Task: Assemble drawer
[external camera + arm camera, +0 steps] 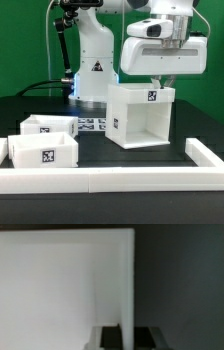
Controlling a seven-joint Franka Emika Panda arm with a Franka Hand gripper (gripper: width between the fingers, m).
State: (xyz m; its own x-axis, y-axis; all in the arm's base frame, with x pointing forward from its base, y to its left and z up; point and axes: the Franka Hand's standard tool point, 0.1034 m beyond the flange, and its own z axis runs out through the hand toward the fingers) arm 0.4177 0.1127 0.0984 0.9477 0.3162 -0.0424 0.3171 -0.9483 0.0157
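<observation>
The drawer casing [140,115], a tall white hollow cube with a square tag on top, stands open-fronted on the black table. My gripper [165,82] is at its top, on the exterior view's right. In the wrist view the gripper [127,336] straddles the casing's thin side wall [127,280]. A dark finger [108,337] sits tight against each face of the wall, so the gripper is shut on it. Two low white trays, one behind [50,126] and one in front [42,152], lie at the exterior view's left, each with a tag.
A long low white rail [120,178] runs along the front and turns back at the exterior view's right [208,155]. The marker board [92,125] lies between the trays and the casing. The arm's white base [95,65] stands behind.
</observation>
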